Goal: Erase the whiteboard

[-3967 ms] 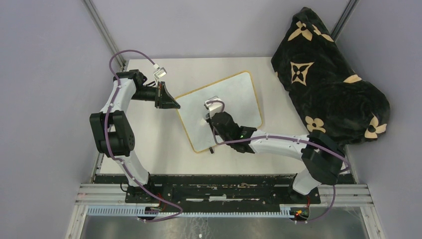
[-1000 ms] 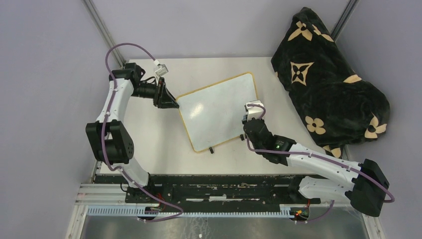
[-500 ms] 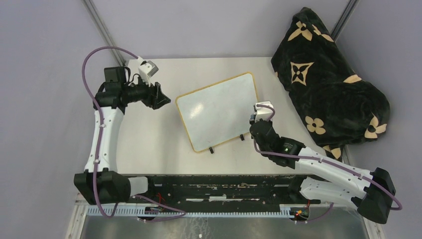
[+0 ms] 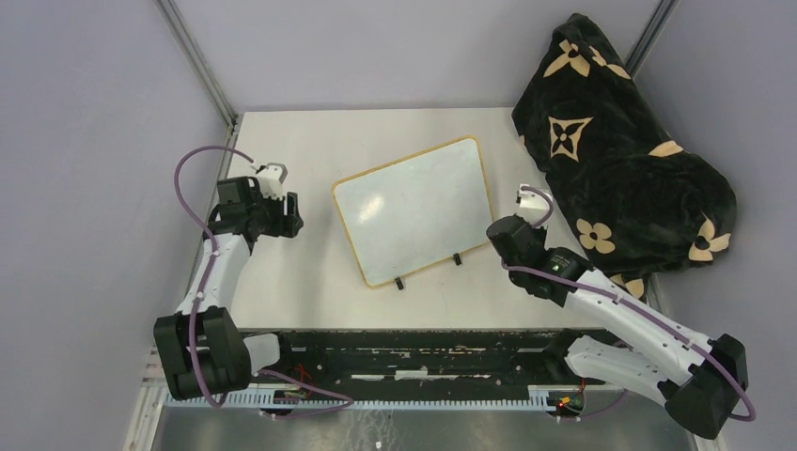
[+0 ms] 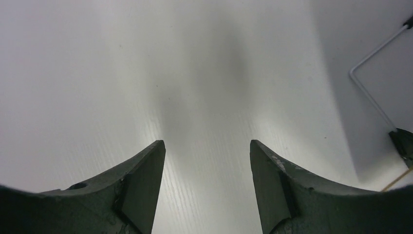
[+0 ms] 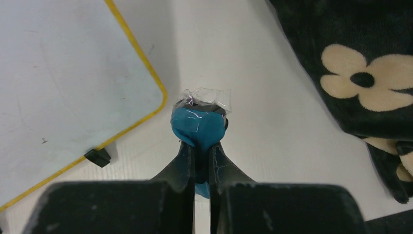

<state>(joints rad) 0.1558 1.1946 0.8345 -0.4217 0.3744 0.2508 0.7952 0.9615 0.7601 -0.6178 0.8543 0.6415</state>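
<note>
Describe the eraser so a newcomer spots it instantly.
On the white table, look in the gap between the yellow-framed whiteboard and the black flowered blanket. The right gripper pinches the eraser there. It is the only blue thing around, a small block with crinkled clear film on it.

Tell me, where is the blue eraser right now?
The blue eraser is pinched in the right gripper, seen in the right wrist view, just right of the whiteboard's near right corner and left of the black flowered blanket.
</note>
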